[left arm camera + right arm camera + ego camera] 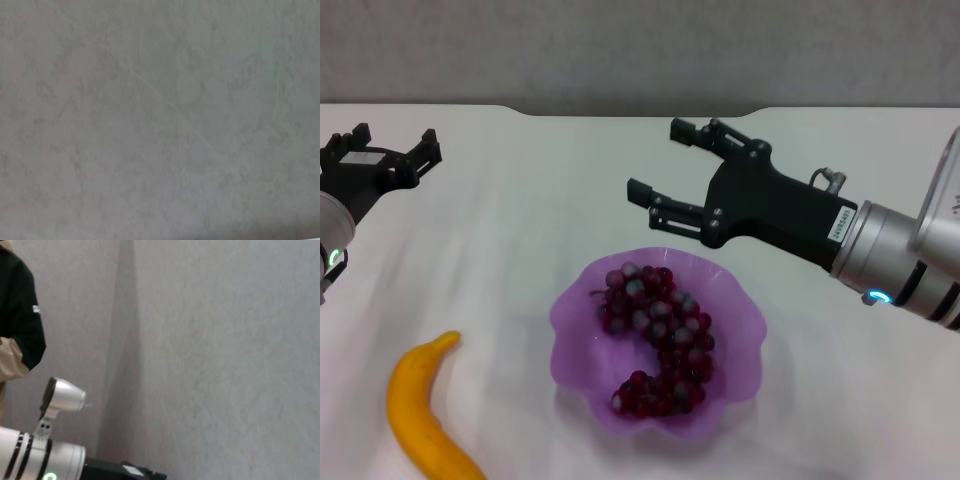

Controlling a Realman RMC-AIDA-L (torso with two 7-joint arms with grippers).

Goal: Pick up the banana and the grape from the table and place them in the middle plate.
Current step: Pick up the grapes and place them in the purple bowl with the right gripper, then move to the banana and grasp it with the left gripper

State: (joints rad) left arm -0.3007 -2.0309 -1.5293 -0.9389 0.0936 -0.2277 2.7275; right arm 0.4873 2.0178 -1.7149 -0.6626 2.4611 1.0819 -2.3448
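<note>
Left pincer (382,152) up at the far left, prongs apart, empty. Banana (425,411) lying on the table (520,210), near left: likely stiff, light, slick-skinned, best pinched across mid-curve. Grape (658,340) already in the middle plate (575,310). Right pincer (665,160) gaping, empty, above the far rim.

Grape (658,340) curled inside purple plate (740,375) — banana (420,415) on table (520,200).
</note>
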